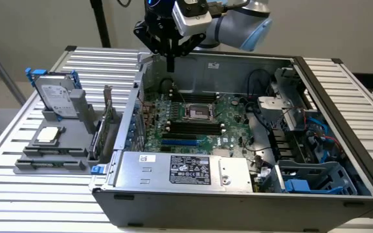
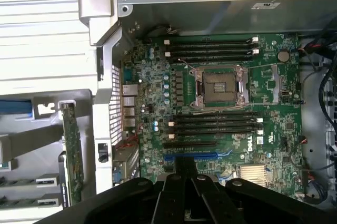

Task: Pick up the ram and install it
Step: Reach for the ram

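My gripper hangs above the open computer case, over its far wall on the exterior view's left. Its black fingers look pressed together with nothing between them, so it is shut. Below lies the green motherboard with black memory slots on both sides of the processor socket. The ram seems to be the dark narrow stick standing on edge in the grey holder outside the case, well away from the gripper. A green board on edge shows there too; which card it is I cannot tell.
The holder also carries a hard drive, a square silver processor chip and a taller card with a metal bracket. Inside the case are the power supply, cables and a blue drive cage. Slatted table all round.
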{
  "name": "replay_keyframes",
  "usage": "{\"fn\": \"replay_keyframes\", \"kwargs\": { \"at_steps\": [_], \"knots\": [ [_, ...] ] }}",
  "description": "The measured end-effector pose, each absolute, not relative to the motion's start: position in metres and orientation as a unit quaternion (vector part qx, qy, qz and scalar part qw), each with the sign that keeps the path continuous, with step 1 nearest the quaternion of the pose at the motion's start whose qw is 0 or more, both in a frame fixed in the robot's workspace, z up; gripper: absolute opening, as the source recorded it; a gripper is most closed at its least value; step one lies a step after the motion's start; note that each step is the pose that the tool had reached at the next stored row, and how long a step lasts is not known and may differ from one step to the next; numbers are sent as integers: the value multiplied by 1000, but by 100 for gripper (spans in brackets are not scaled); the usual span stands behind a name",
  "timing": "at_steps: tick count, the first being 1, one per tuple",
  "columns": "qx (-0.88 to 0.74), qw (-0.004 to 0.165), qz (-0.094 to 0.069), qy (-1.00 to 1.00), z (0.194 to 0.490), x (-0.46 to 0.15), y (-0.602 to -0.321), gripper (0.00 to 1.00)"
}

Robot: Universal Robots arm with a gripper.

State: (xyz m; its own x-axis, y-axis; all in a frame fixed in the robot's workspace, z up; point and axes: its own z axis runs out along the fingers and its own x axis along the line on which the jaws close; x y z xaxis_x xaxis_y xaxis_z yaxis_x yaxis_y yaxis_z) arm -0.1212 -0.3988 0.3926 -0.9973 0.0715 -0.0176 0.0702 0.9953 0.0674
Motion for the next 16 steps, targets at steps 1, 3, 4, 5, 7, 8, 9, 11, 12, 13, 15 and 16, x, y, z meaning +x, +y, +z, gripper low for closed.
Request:
{"fn": "replay_keyframes", "kwargs": {
  "at_steps": [1,3,4,5,7,8,9,11,12,13,15,16],
  "knots": [
    [35,10,34,999,393,-121,-399,11],
    [35,10,34,999,393,-121,-399,11],
    [35,10,34,999,393,-121,-399,11],
    [35,10,34,999,393,-121,-399,11],
    [36,9,34,999,393,-124,-399,11],
    [36,8,34,999,393,-127,-399,11],
    [36,8,34,999,392,-130,-400,11],
    [36,7,34,999,392,-138,-400,11],
    [36,7,34,999,392,-142,-401,11],
    [36,7,34,999,392,-147,-401,11],
    [36,7,34,999,392,-156,-403,11],
    [36,7,34,999,392,-160,-403,11]
  ]
}}
